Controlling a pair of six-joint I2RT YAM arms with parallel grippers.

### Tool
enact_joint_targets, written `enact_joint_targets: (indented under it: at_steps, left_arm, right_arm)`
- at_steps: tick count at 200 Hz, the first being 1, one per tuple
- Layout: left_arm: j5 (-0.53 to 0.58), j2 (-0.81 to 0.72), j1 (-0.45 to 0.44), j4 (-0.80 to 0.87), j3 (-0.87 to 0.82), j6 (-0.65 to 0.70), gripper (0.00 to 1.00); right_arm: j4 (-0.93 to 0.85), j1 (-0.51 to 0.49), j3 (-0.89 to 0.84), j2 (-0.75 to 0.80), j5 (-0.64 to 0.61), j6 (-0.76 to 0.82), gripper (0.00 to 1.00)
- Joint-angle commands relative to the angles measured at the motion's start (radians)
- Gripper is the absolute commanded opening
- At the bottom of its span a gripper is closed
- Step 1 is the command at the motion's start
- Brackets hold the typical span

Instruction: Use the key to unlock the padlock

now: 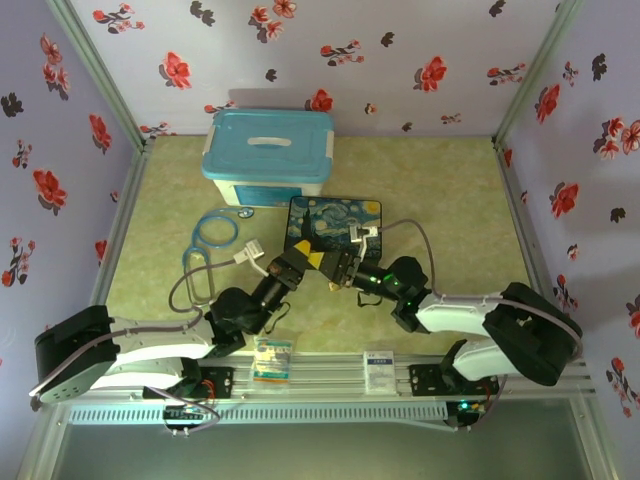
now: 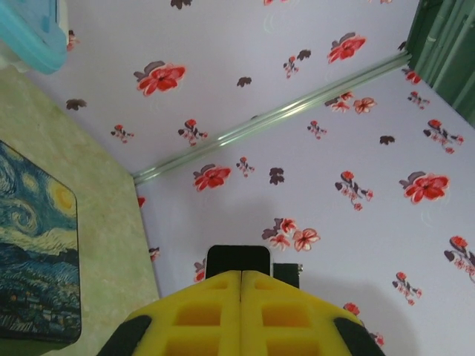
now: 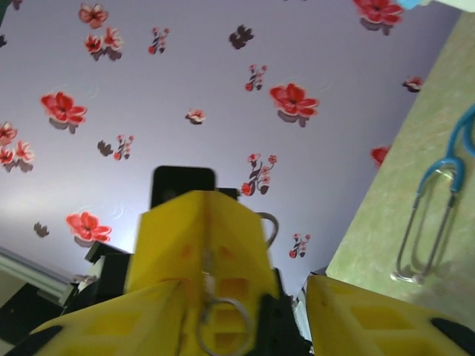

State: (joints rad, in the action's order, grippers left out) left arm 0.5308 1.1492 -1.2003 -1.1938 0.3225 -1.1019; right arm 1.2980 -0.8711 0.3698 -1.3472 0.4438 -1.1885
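The two arms meet above the tabletop in the middle of the top view, just below the Starry-Night box (image 1: 335,222). The left gripper (image 2: 241,276) has its yellow fingers pressed together. In the right wrist view a thin metal shank, judged to be the key (image 3: 208,271), lies along their seam, with a small ring (image 3: 223,331) hanging at lower centre. A grey loop (image 3: 272,226) at the right edge of that yellow block is a cable of the left arm behind it, and the padlock's brass body cannot be made out. The right gripper (image 1: 337,265) is spread, with its fingers (image 3: 371,319) low at either side of the frame and holding nothing. The step in hand looks like bringing key and lock together. The right claw would do best to close squarely on the small part, line it up along the key's axis, and turn without pulling, while the left keeps a firm pinch so nothing slips out.
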Motion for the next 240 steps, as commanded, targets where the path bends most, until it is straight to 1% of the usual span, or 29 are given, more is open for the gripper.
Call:
enact_joint_targets:
  at_steps: [1, 18, 27, 35, 57, 62, 75, 97, 113, 127, 148, 156, 159, 162, 166, 212, 240]
  left_arm:
    - [0.027, -0.009, -0.004, -0.060, -0.018, 0.003, 0.00]
    - [0.029, 0.001, -0.004, -0.078, -0.018, 0.001, 0.00]
    - [0.029, 0.005, -0.004, -0.078, -0.017, 0.002, 0.00]
    - [0.027, 0.011, -0.005, -0.079, -0.018, -0.002, 0.00]
    - [0.025, 0.019, -0.005, -0.089, -0.018, -0.010, 0.00]
    - [0.026, 0.016, -0.005, -0.090, -0.044, -0.003, 0.00]
    - [0.026, 0.002, -0.010, -0.087, -0.049, 0.017, 0.00]
    - [0.044, -0.009, -0.012, -0.091, -0.065, 0.013, 0.00]
    - [0.048, -0.016, -0.012, -0.090, -0.065, 0.028, 0.00]
    - [0.041, -0.023, -0.012, -0.090, -0.060, 0.046, 0.00]
    - [0.050, -0.026, -0.012, -0.090, -0.069, 0.039, 0.00]
    - [0.051, -0.029, -0.010, -0.091, -0.072, 0.045, 0.00]
    - [0.053, -0.030, -0.010, -0.090, -0.072, 0.046, 0.00]
    - [0.054, -0.031, -0.010, -0.090, -0.071, 0.046, 0.00]
    - [0.056, -0.032, -0.009, -0.090, -0.073, 0.046, 0.00]
    - [0.065, -0.026, -0.009, -0.092, -0.062, 0.055, 0.00]
    - [0.057, -0.013, -0.009, -0.092, -0.052, 0.050, 0.00]
  right_arm:
    - [0.087, -0.013, 0.028, 0.002, -0.006, 0.002, 0.43]
    - [0.087, -0.014, 0.015, 0.005, -0.024, 0.006, 0.39]
    - [0.087, -0.014, 0.017, 0.003, -0.025, 0.005, 0.33]
    - [0.088, -0.014, 0.020, 0.004, -0.023, 0.003, 0.30]
    - [0.087, -0.012, 0.012, 0.014, -0.028, 0.007, 0.25]
    - [0.087, -0.010, 0.010, 0.019, -0.031, 0.009, 0.25]
    - [0.088, -0.004, -0.005, 0.029, -0.038, 0.009, 0.23]
    - [0.087, 0.009, -0.034, 0.042, -0.044, 0.012, 0.12]
    - [0.087, 0.013, -0.037, 0.036, -0.041, 0.008, 0.11]
    - [0.087, 0.011, -0.030, 0.025, -0.031, 0.001, 0.08]
    - [0.086, 0.011, -0.024, 0.022, -0.023, -0.002, 0.09]
    - [0.087, 0.011, -0.022, 0.020, -0.016, -0.005, 0.13]
    - [0.087, 0.010, -0.022, 0.019, -0.012, -0.006, 0.18]
    - [0.087, 0.009, -0.020, 0.018, -0.011, -0.006, 0.20]
    - [0.087, 0.009, -0.019, 0.017, -0.007, -0.009, 0.22]
    - [0.087, -0.001, -0.013, 0.012, -0.003, -0.008, 0.22]
    - [0.087, -0.005, -0.012, 0.004, -0.005, -0.002, 0.20]
